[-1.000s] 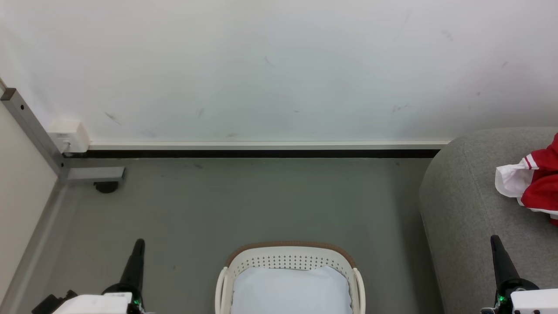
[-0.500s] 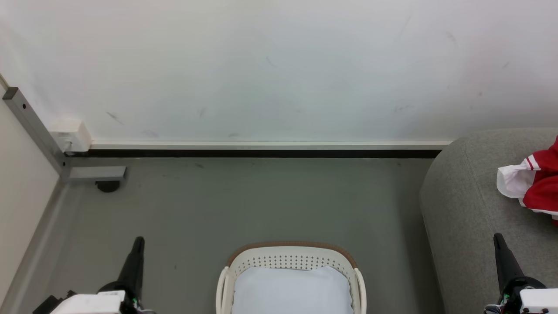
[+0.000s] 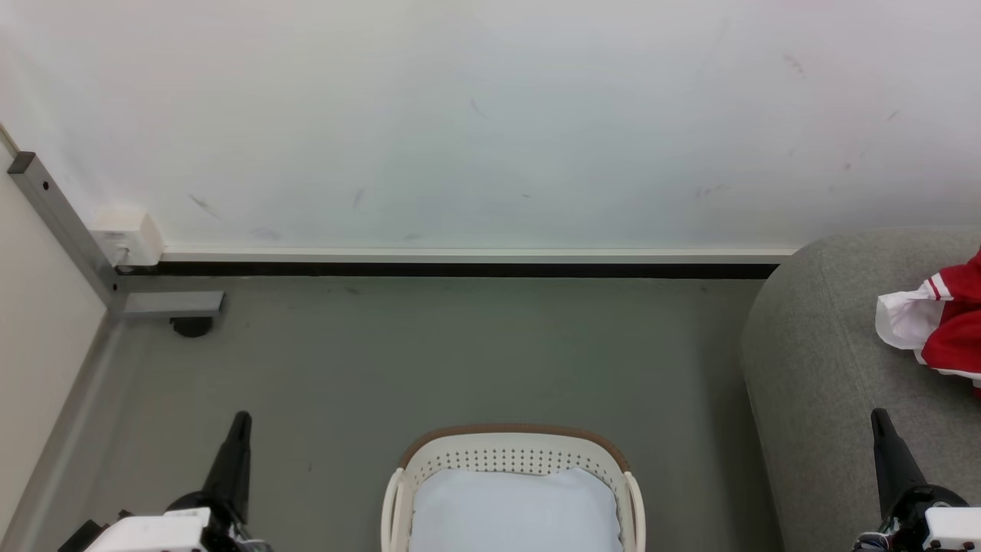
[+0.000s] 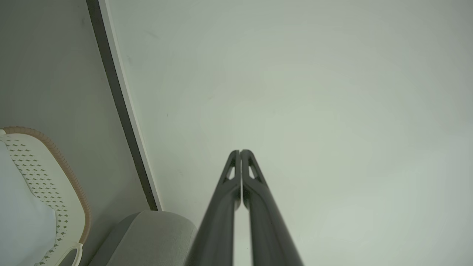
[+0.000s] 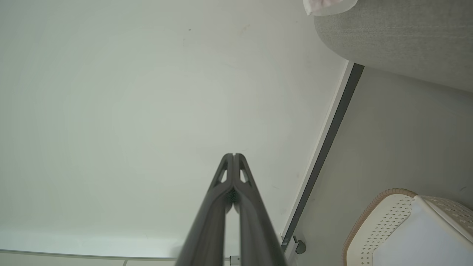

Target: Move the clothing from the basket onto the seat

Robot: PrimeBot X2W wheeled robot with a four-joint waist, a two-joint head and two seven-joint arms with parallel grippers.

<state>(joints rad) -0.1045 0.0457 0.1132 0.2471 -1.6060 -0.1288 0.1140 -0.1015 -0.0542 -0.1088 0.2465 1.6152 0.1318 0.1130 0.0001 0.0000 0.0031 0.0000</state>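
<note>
Flanking the basket (image 3: 512,454) with jaws together and empty, left gripper (image 3: 241,419) and right gripper (image 3: 879,415) hold nothing, clothing (image 3: 950,337) lying on the seat (image 3: 812,360) beyond the right jaws; probable risk: grabbing the liner pad (image 3: 513,512) as clothing.

The basket (image 3: 512,460) near me looks like smooth white plastic, its wall punched with small holes, its far rim a brown band with a rough, woven look. The liner pad (image 3: 513,510) inside is soft, matt, pale cloth. On the right, the seat (image 3: 820,360) is grey woven upholstery, coarse and matt; the clothing (image 3: 950,341) on it is smooth red and white fabric. My left tool (image 3: 241,420) and right tool (image 3: 879,418) are dark, matt and smooth. The floor (image 3: 429,360) is dull, smooth grey; the wall (image 3: 460,115) is matt white and scuffed. The far-left post (image 3: 63,224) is brushed grey metal.
</note>
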